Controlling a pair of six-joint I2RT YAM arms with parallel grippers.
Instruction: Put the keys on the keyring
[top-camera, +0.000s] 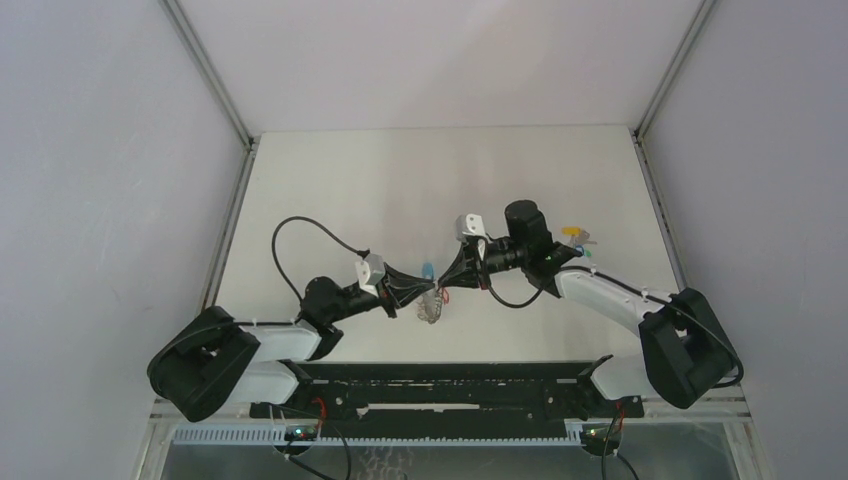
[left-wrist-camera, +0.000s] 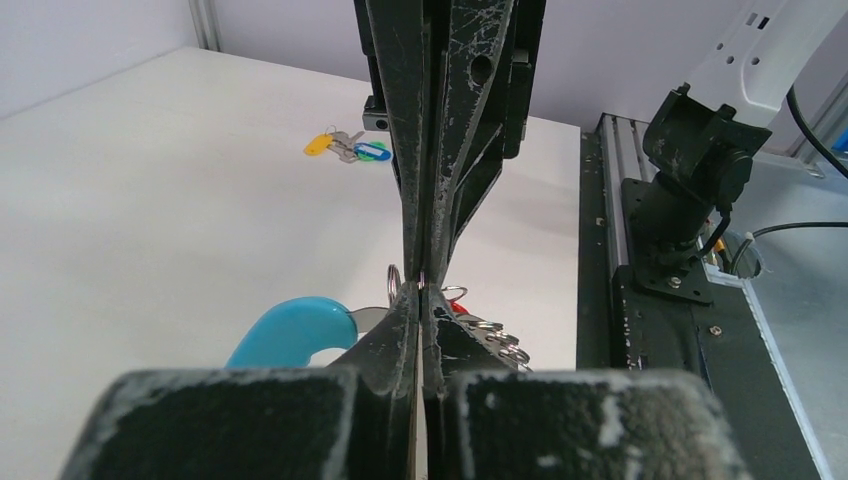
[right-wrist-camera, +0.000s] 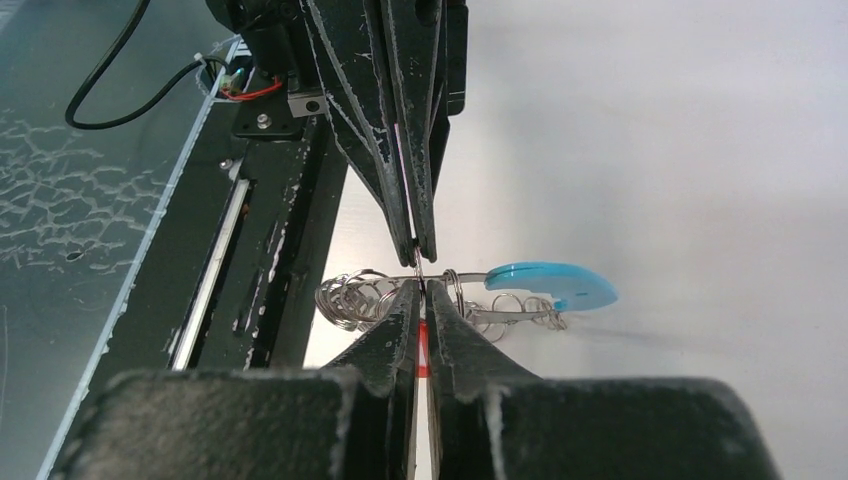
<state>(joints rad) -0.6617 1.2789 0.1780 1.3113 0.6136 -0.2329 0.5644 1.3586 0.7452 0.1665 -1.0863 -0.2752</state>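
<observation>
The keyring (top-camera: 431, 309) hangs between my two grippers above the table, its blue curved segment (top-camera: 428, 270) on the far side. My left gripper (top-camera: 430, 287) is shut on the keyring's thin wire, tip to tip with my right gripper (top-camera: 448, 283). In the left wrist view my left gripper (left-wrist-camera: 422, 291) pinches the wire next to the blue segment (left-wrist-camera: 295, 331). My right gripper (right-wrist-camera: 420, 291) is shut on the red key (right-wrist-camera: 422, 350), whose head shows between its fingers, right at the wire. The yellow key (left-wrist-camera: 318, 145) and the blue-teal key (left-wrist-camera: 373, 151) lie together on the table.
The yellow and teal keys (top-camera: 577, 240) lie at the right behind my right arm. A black rail (top-camera: 450, 385) runs along the near edge of the table. Several small silver rings (right-wrist-camera: 350, 299) bunch on the keyring.
</observation>
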